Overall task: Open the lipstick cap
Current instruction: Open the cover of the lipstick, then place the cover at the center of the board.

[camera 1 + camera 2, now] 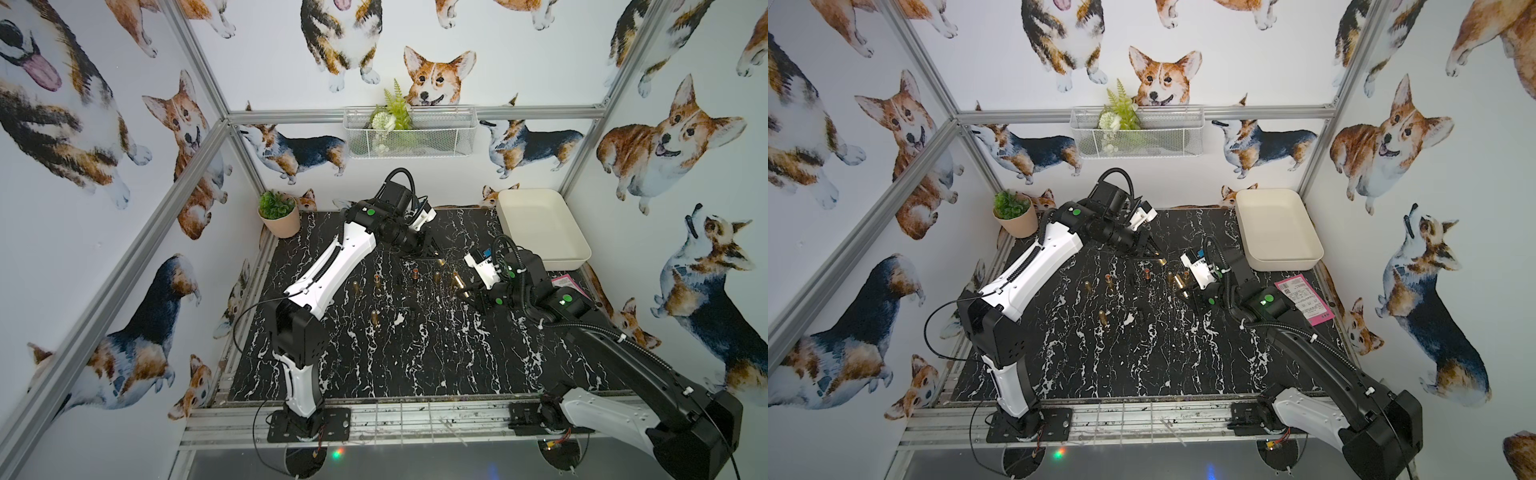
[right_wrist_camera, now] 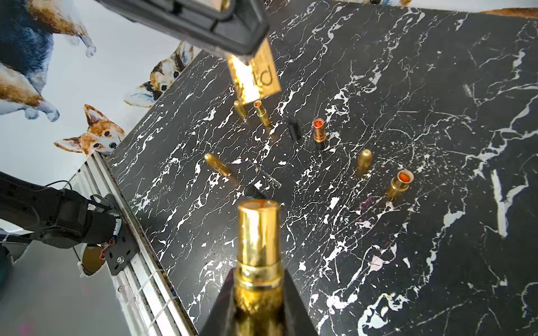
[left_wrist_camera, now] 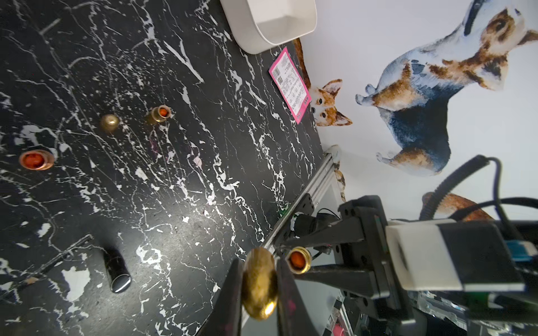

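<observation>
The left jaws are closed tight on the lipstick cap (image 3: 259, 286), a shiny gold shell with lettering on its side, held above the counter (image 1: 374, 365). The right jaws, nearly shut, clamp the lipstick tube (image 2: 258, 232), a polished gold cylinder with a ringed collar and an orange stick in its mouth. Cap and tube are near each other but apart, so the cap is off. On the black, white-veined counter stand other open gold tubes (image 2: 400, 181), bullet-shaped gold caps (image 2: 364, 160) and a glossy black cylinder (image 3: 116, 270). A white wire basket (image 1: 449, 137) on the back wall holds fern sprigs (image 1: 395, 108). A terracotta-coloured pot (image 1: 284, 226) holds a leafy green plant (image 1: 274, 203).
</observation>
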`<state>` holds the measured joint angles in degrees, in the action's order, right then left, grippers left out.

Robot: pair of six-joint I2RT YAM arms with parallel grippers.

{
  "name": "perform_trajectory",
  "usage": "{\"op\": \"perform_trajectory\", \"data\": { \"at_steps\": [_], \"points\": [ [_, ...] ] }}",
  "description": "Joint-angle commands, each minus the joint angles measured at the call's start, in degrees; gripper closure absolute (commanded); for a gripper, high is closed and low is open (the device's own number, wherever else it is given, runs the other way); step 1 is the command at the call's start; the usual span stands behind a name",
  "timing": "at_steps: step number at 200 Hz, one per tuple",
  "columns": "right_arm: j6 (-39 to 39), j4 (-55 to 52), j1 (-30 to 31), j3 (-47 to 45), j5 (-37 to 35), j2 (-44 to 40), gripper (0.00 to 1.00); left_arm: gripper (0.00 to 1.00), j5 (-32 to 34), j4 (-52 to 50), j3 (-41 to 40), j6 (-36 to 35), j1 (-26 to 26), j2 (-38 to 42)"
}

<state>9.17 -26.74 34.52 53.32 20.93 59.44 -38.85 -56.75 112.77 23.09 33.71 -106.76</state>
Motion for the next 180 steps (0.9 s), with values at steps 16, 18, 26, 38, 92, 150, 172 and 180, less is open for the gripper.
{"op": "perform_trajectory", "data": {
  "at_steps": [16,18,26,38,92,150,172,180],
  "points": [
    [2.46,-0.30,0.19,-1.15,-4.70,-4.72,0.99,1.00,17.03,4.59,-6.03,-1.38,2.61,1.63],
    [2.57,-0.32,0.19,-1.25,-5.14,-5.00,0.99,1.00,18.15,5.10,-6.65,-1.51,2.92,1.70],
    [3.00,-0.77,0.20,-1.20,-7.75,-6.11,0.99,1.00,22.15,7.11,-8.95,-1.92,4.36,1.90],
    [3.58,-1.78,0.19,-0.98,-12.25,-7.55,0.99,1.00,27.05,10.73,-12.24,-2.50,6.67,1.91],
    [5.59,-3.15,0.19,-1.92,-24.93,-13.39,0.98,1.00,41.23,21.20,-18.30,-4.62,14.55,-2.84],
    [5.98,-3.05,0.13,-2.96,-28.60,-15.06,0.97,1.00,44.02,23.93,-17.00,-5.01,19.23,-9.78],
    [5.78,-2.79,0.12,-3.30,-28.61,-14.88,0.97,1.00,47.51,24.23,-17.66,-5.14,20.86,-11.35],
    [5.77,-2.60,0.11,-3.38,-28.66,-14.88,0.96,1.00,48.14,25.04,-18.62,-5.23,21.18,-11.45]
  ]
}}
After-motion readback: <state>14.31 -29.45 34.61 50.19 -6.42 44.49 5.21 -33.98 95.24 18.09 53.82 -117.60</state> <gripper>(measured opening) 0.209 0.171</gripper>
